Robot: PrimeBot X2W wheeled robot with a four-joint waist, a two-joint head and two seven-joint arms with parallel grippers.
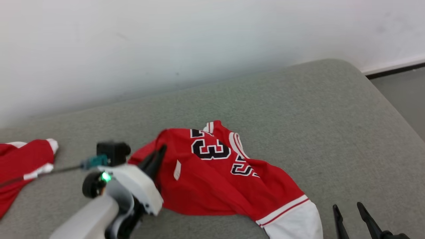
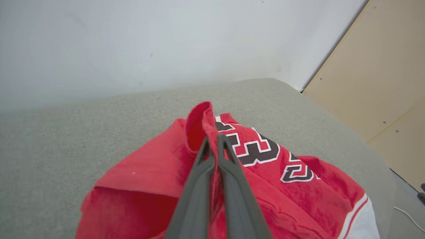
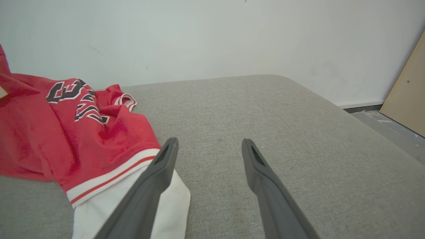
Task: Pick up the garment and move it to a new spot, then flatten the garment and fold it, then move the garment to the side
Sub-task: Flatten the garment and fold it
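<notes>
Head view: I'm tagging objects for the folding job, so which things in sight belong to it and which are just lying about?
Job:
- red jersey
- left hand, shut on a fold of it
- right hand, open near its white hem
- grey table top

Lying about:
- second red garment at the left

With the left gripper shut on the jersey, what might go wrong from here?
The left gripper pinches only a thin fold of the jersey, so it may slip on lifting. The right gripper is open, holding nothing: a one-handed lift may leave the cloth bunched.
</notes>
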